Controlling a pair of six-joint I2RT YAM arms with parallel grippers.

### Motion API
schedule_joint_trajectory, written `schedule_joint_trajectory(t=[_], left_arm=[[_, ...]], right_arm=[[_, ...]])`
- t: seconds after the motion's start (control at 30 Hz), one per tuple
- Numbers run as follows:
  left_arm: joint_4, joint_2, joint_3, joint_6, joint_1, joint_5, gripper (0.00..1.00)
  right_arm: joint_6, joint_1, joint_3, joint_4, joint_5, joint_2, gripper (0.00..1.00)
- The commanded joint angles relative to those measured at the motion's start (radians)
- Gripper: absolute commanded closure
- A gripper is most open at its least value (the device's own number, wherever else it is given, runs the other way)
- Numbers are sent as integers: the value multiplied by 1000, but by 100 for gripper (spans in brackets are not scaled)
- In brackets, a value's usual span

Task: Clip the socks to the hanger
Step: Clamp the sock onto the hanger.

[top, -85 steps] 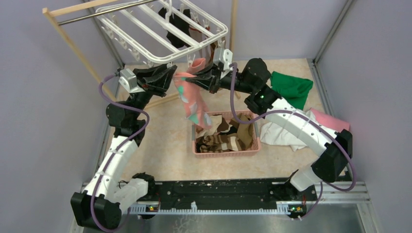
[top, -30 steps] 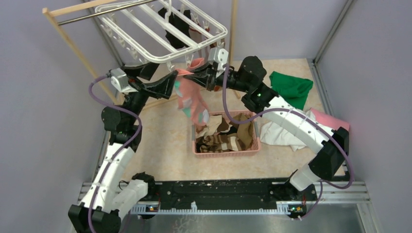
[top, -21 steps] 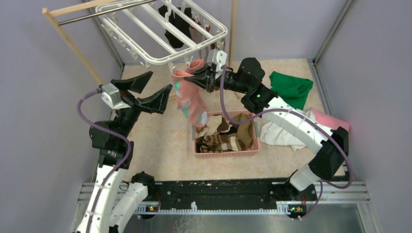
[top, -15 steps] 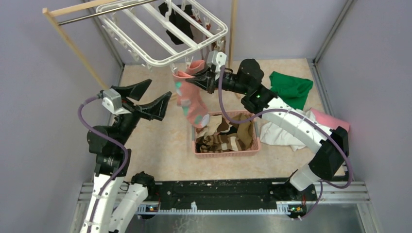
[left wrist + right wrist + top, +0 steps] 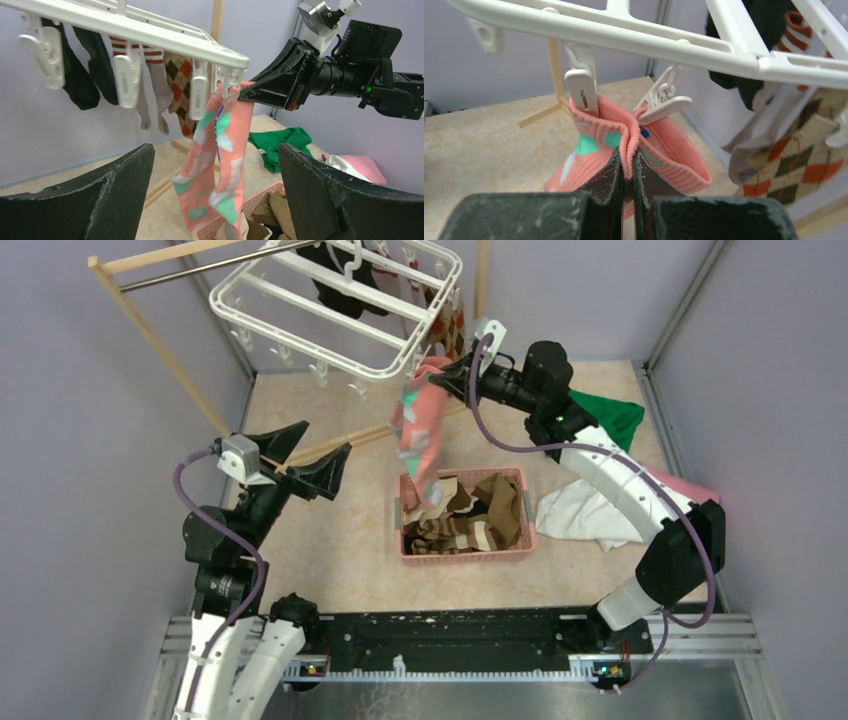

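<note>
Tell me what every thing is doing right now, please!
Pink-and-teal patterned sock: hanging, two white clips on its cuff.
White plastic grid hanger: tilted, other socks clipped on.
Right gripper: jaws shut on the sock's cuff.
Left gripper: jaws open, empty.
Pink plastic basket: holding more socks.
Green cloth: lying crumpled.
</note>
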Motion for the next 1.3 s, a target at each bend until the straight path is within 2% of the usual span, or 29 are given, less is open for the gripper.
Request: schedule_joint_trajectory(t=[0.0, 0.3, 0.5, 0.83, 1.0, 1.27], left_arm=[[20, -9, -17, 20, 4, 8, 1], [67, -7, -47, 6, 4, 32, 1], [98, -9, -72, -10, 4, 52, 1], [175, -9, -126, -54, 4, 76, 1], [207, 8, -137, -70, 4, 91, 1], [239, 18, -158, -86, 4, 98, 1]], right_arm=[[1, -66, 70, -34, 7, 0, 100], [-70, -179, 205, -77, 5, 98, 100], [-107, -198, 271, -107, -22, 159, 100], [-118, -218, 256, -66, -17, 177, 100], [-91, -232, 231, -37, -92, 167, 100], [16, -244, 66, 77, -232, 80, 90]])
